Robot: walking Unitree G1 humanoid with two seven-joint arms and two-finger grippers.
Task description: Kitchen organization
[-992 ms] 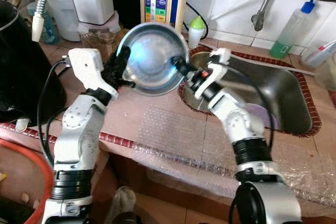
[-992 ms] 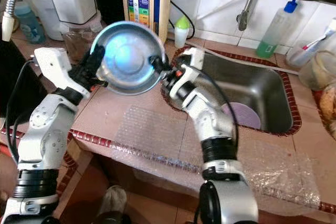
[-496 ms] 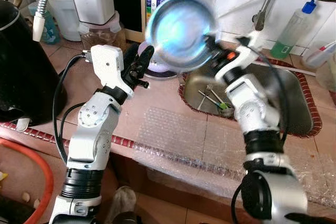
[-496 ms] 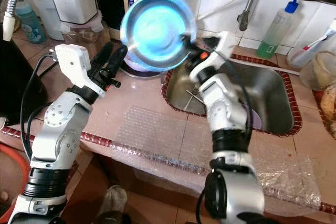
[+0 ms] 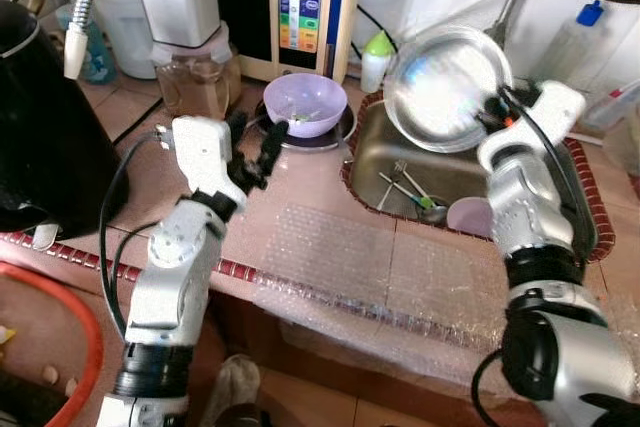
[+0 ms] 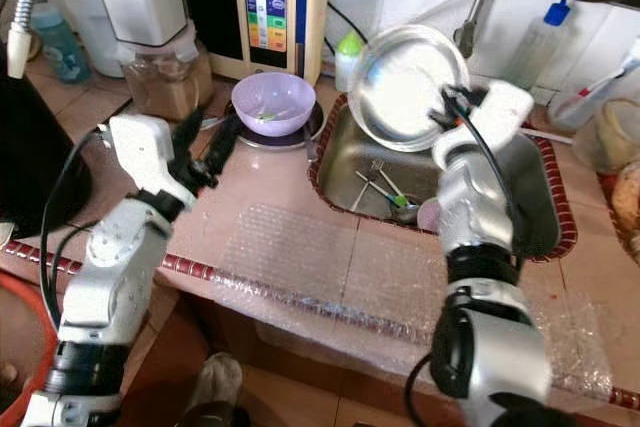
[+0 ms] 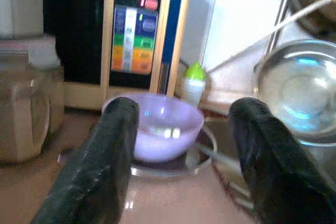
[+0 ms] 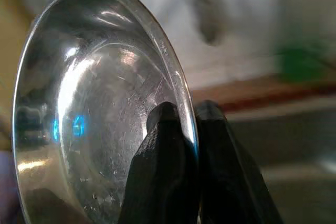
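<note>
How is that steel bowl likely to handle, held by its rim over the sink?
The steel bowl looks thin and rigid, probably light. The right hand pinches only its rim, so the polished metal may pivot or slip. Dropped into the sink, it would likely clang rather than break.

Tiled table [image 5: 300, 197] w/ red-patterned edge, steel sink [image 5: 560, 197] set into it. Just beside sink's left rim: purple bowl [image 5: 305, 102] on a flat round lid/plate [image 5: 335, 137]. Near sink's front rim: bubble wrap sheet [image 5: 350, 267] spread flat, hanging over table edge. Behind sink's left corner: small white bottle w/ green cap [image 5: 373, 59]. Well left of sink: glass jar [image 5: 195, 72], black appliance [image 5: 45, 127].
</note>
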